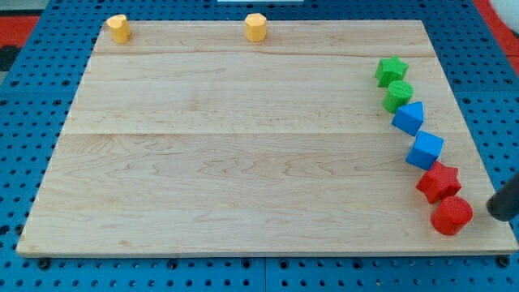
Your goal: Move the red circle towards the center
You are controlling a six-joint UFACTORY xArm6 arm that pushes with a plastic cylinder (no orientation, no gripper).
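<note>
At the view's top left of the wooden surface [243, 162] sat a yellow block [119, 27], with a second yellow block [256, 27] further right along the same top edge; their shapes were hard to make out. The middle of the board lay bare. Down the view's right side ran a curved line: a green star [391, 70], a green round block [398, 96] touching it, a blue triangular block [409, 118], a blue cube [425, 150], a red star [439, 181], and last the red circle [452, 216], near the bottom right corner and touching the red star. My tip [496, 212] stood just beside the red circle, on its right, near the board's edge. The end effector was a plain rod, so it had no jaws to open or close and held nothing. The likely risk was that a leftward push would drag the red star along, since the two touched, or that the round block would slip off the tip sideways. No brand, label or writing was readable.
</note>
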